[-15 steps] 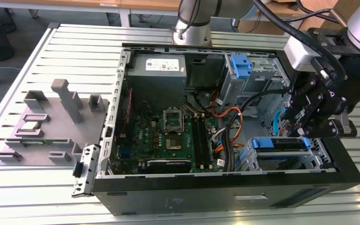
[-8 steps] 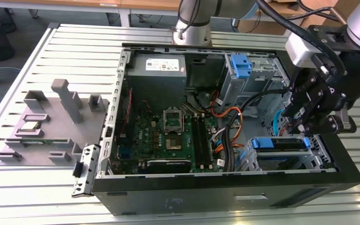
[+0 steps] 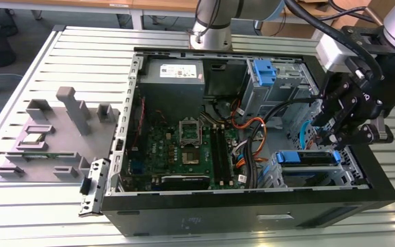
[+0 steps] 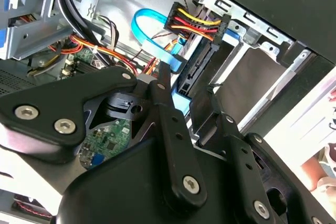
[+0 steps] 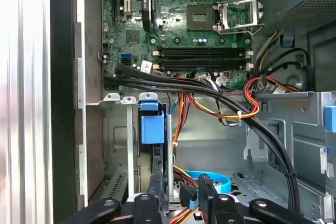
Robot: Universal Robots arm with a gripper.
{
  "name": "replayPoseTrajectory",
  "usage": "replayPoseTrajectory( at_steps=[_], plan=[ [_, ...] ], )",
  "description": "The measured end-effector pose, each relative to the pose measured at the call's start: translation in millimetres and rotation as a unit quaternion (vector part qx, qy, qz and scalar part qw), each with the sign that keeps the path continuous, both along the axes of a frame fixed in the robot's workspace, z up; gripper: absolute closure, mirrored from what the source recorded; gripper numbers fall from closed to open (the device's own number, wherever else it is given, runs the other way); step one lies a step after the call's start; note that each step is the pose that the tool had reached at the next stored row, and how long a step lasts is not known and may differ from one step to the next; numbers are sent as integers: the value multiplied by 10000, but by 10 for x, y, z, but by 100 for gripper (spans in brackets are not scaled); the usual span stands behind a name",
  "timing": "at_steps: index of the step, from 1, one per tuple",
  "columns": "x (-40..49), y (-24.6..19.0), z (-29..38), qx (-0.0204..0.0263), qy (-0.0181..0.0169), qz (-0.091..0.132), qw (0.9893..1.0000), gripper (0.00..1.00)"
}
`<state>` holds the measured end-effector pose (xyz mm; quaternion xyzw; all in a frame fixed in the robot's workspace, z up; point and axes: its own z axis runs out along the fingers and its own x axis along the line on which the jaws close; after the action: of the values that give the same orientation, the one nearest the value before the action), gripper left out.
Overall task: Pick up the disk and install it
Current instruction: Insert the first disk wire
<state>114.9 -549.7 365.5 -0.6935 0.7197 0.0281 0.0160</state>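
While the slatted grey metal surface (image 3: 67, 46) carries the open black computer case (image 3: 252, 216), the flat disk (image 3: 307, 157) with blue plastic rails already sits in the case's corner bay, so installation looks nearly done. The black pincer (image 3: 340, 141) straddles its end, fingers apart, apparently not clamping.

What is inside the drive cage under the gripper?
The disk with blue rails sits in the drive cage, a wired plug and a blue cable at its end. The gripper covers part of it; its label cannot be seen.
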Motion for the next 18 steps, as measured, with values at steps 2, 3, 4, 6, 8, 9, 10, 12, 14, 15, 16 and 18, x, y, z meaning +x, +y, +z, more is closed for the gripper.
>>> replayPoseTrajectory(
  at_steps=[2, 3, 4, 6, 8, 9, 10, 12, 14, 15, 16, 18],
  plan=[
    [0, 4, -1, 8, 0, 0, 10000, 58],
    [0, 10, 0, 11, 0, 0, 10000, 58],
    [1, 16, 0, 15, 0, 0, 10000, 58],
    [1, 32, -1, 23, 0, 1, 10000, 58],
    [2, 56, -1, 28, 0, 0, 10000, 58],
    [3, 69, 0, 30, 0, 0, 10000, 58],
    [4, 82, -1, 32, 0, 0, 10000, 58],
    [9, 102, -1, 34, 0, 1, 10000, 58],
    [26, 112, -1, 34, 0, 1, 10000, 58],
    [40, 113, -1, 34, 0, 0, 10000, 58],
    [57, 115, 0, 33, 0, 0, 10000, 58],
    [92, 117, -1, 34, 0, 1, 10000, 58]
  ],
)
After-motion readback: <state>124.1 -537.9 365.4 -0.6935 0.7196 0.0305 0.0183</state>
